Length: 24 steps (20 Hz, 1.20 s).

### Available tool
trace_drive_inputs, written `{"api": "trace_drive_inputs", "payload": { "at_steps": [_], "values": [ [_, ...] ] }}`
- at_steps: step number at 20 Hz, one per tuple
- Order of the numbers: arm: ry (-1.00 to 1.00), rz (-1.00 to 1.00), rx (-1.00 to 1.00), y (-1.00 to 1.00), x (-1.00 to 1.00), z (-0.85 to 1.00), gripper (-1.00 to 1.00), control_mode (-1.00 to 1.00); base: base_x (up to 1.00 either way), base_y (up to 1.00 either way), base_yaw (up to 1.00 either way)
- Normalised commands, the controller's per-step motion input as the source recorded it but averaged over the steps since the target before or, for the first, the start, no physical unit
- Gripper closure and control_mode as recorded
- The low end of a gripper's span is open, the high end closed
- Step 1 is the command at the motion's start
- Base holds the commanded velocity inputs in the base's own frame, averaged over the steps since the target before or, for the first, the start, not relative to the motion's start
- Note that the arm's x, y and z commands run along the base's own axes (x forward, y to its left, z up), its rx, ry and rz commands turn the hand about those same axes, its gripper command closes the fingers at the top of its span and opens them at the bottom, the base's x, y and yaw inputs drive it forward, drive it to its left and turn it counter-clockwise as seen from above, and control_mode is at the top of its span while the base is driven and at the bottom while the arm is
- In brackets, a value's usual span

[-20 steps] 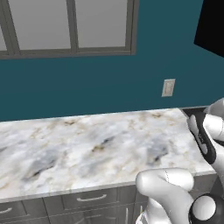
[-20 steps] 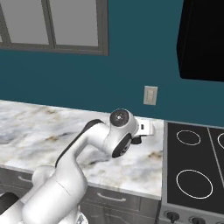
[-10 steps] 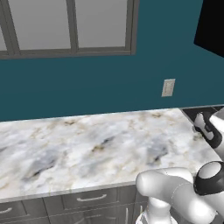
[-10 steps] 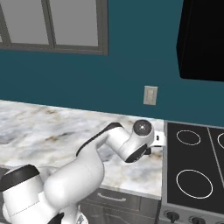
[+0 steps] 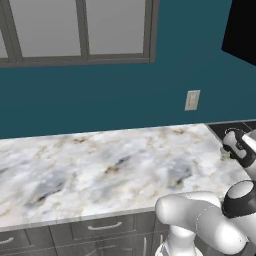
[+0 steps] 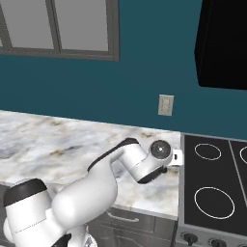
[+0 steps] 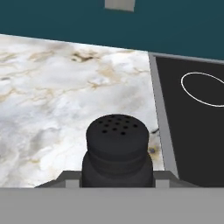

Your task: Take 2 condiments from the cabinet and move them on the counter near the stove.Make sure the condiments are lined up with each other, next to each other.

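— Black, that shaker (image 7: 116, 151) between the finger tips, with a ring of small holes in its narrower cap. Do the jaws have it?

— Yes. In the hand view the gripper (image 7: 117, 178) sits closed around the squat body of it, one tip on each side, the cap rising clear above them.

— Where is it over the bench?

— Above the right end of the marble counter (image 7: 65, 96), close to the edge where the stone meets the stove (image 7: 197, 131). A grey metal strip runs along that edge, just to the right of the shaker. Whether its base touches the stone I cannot tell; the bottom is hidden.

— And from the base cameras?

— In the right base view the white arm bends across the counter (image 6: 58, 144) and the hand ends at its right edge, next to the black cooktop (image 6: 212, 183) with its thin white rings. The shaker itself is hidden behind the wrist there. In the left base view the hand shows at the far right, over the right corner of the counter (image 5: 100, 170).

— Anything on the wall?

— A pale outlet plate (image 6: 165, 104) on the teal wall (image 6: 96, 91), behind that end of the counter. Glass-panel cabinets (image 5: 80, 30) hang up to the left.
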Motion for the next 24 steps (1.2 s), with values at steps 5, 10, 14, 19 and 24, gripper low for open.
{"api": "trace_drive_inputs", "payload": {
  "at_steps": [5, 10, 14, 19, 24],
  "values": [
    [-0.12, 0.03, 0.00, -0.04, 0.00, -0.23, 1.00, -1.00, 0.00, 0.00, 0.00],
    [-0.02, 0.03, 0.00, -0.18, 0.00, -0.11, 1.00, -1.00, 0.00, 0.00, 0.00],
    [-0.09, 0.00, 0.01, -0.20, 0.00, -0.15, 1.00, -1.00, 0.00, 0.00, 0.00],
    [-0.09, 0.00, 0.00, -0.08, 0.00, -0.12, 1.00, -1.00, 0.00, 0.00, 0.00],
    [0.00, 0.00, 0.00, -0.01, 0.00, 0.00, 1.00, -1.00, 0.00, 0.00, 0.00]
  ]
}}
